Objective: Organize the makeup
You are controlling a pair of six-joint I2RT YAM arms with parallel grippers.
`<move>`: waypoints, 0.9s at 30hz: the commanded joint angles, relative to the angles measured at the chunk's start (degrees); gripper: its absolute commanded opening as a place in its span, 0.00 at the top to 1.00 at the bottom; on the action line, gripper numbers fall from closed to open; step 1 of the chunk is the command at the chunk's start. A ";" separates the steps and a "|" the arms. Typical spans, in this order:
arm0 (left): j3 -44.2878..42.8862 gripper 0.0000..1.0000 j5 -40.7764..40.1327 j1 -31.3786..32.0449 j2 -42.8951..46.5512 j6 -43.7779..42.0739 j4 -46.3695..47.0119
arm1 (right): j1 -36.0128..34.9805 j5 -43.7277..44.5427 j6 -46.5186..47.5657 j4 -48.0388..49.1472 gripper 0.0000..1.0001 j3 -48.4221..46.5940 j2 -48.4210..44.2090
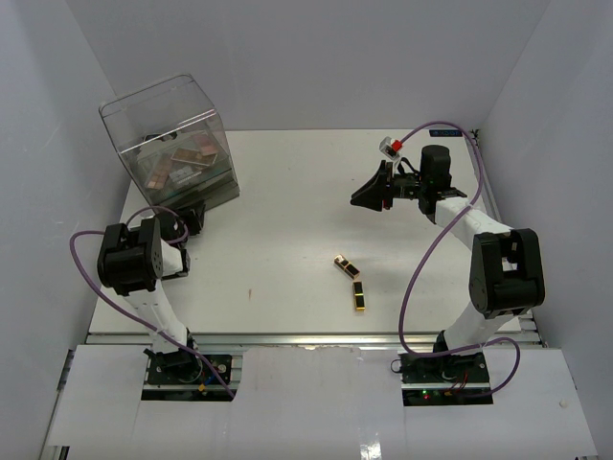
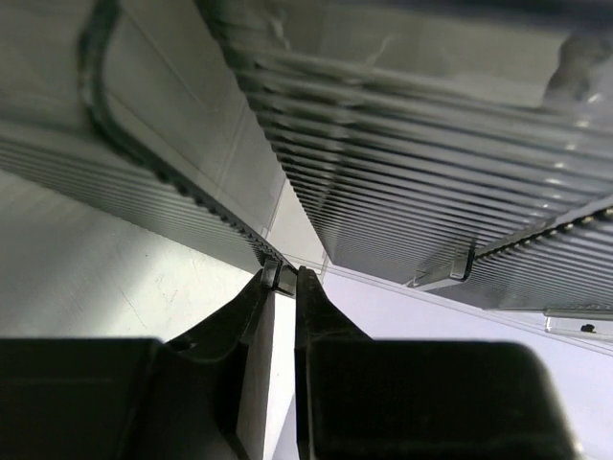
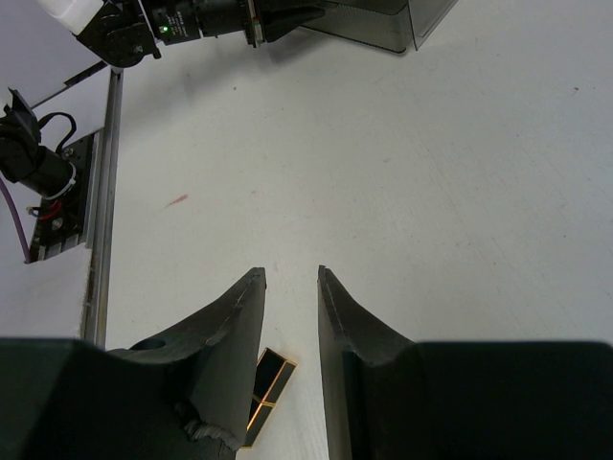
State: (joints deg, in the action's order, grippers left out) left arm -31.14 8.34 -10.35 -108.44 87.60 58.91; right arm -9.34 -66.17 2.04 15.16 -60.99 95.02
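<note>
Two slim black-and-gold lipstick tubes [image 1: 345,265] [image 1: 359,296] lie on the white table near the middle. One of them shows in the right wrist view [image 3: 271,383], partly behind my left finger. Pink-brown eyeshadow palettes [image 1: 182,165] lie inside the big clear plastic box [image 1: 172,144] at the back left. I cannot make out the sachets. My left gripper [image 1: 195,217] [image 2: 285,273] is shut on the lower edge of the box [image 2: 402,172]. My right gripper [image 1: 358,198] [image 3: 289,275] is open and empty, held above the table, back and right of the tubes.
White walls enclose the table on the left, back and right. The right arm's purple cable [image 1: 421,259] loops over the table's right side. The box's corner [image 3: 383,24] and the left arm [image 3: 192,19] show far off in the right wrist view.
</note>
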 commanded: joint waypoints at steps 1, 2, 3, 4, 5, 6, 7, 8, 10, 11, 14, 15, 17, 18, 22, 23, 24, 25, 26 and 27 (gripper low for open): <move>0.32 0.89 -0.35 -0.33 -0.46 -0.68 0.88 | 0.29 -0.76 0.33 1.15 0.65 -0.36 -0.19; 0.64 0.90 -0.07 -0.29 -0.28 -0.51 1.64 | 0.29 -0.80 0.33 1.19 0.65 -0.36 -0.19; 1.24 0.90 0.68 -0.29 -0.03 -0.41 2.14 | 0.29 -0.80 0.28 1.24 0.65 -0.31 -0.19; 1.79 0.91 1.30 -0.27 0.19 -0.33 2.72 | 0.29 -0.82 0.23 1.28 0.65 -0.27 -0.19; 2.18 0.91 1.57 -0.20 0.32 -0.33 3.50 | 0.29 -0.88 0.16 1.28 0.65 -0.27 -0.19; 3.01 0.92 1.90 -0.10 0.88 -0.23 4.09 | 0.29 -0.89 0.05 1.38 0.65 -0.23 -0.22; 3.87 0.92 2.24 0.02 1.48 -0.11 4.65 | 0.29 -0.89 -0.06 1.49 0.65 -0.20 -0.26; 5.01 0.92 2.50 0.26 2.16 -0.03 5.40 | 0.29 -0.89 -0.15 1.58 0.65 -0.18 -0.28; 7.45 0.93 2.94 0.87 3.65 0.24 6.69 | 0.29 -0.82 -0.13 1.63 0.65 -0.18 -0.28; 8.65 0.93 3.15 1.10 4.31 0.32 7.45 | 0.29 -0.80 -0.11 1.63 0.65 -0.18 -0.32; 13.45 0.93 3.24 2.13 6.91 0.66 9.55 | 0.29 -0.71 -0.11 1.64 0.65 -0.09 -0.55; 15.26 0.93 3.06 2.56 7.79 0.84 10.41 | 0.29 -0.65 -0.11 1.70 0.65 -0.02 -0.61; 17.18 0.93 3.00 3.04 8.35 0.96 11.48 | 0.29 -0.46 -0.05 1.66 0.65 0.05 -0.57; 17.98 0.93 3.00 3.22 8.48 1.01 11.99 | 0.29 -0.36 -0.02 1.63 0.65 0.09 -0.54; 19.68 0.84 3.67 3.16 6.42 2.33 16.04 | 0.29 0.19 0.39 0.42 0.65 -0.33 -0.32; 19.61 0.77 4.23 3.19 6.04 2.40 16.46 | 0.29 0.47 0.94 -0.38 0.65 -0.67 -0.22; 19.54 0.70 4.78 3.22 5.66 2.48 16.89 | 0.29 0.75 1.49 -1.17 0.65 -1.02 -0.11; 19.53 0.58 4.91 3.23 5.41 2.48 17.72 | 0.29 0.98 1.95 -2.19 0.64 -1.39 0.03; 19.49 0.47 5.02 3.23 5.22 2.48 18.28 | 0.29 1.38 2.68 -3.93 0.62 -2.21 0.37; 19.45 0.36 5.15 3.23 5.08 2.42 18.67 | 0.27 1.81 3.52 -5.92 0.61 -3.18 0.79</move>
State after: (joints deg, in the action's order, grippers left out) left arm -11.98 11.60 -7.46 -102.87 90.72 73.50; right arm -9.34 -65.57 2.53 14.12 -61.04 95.03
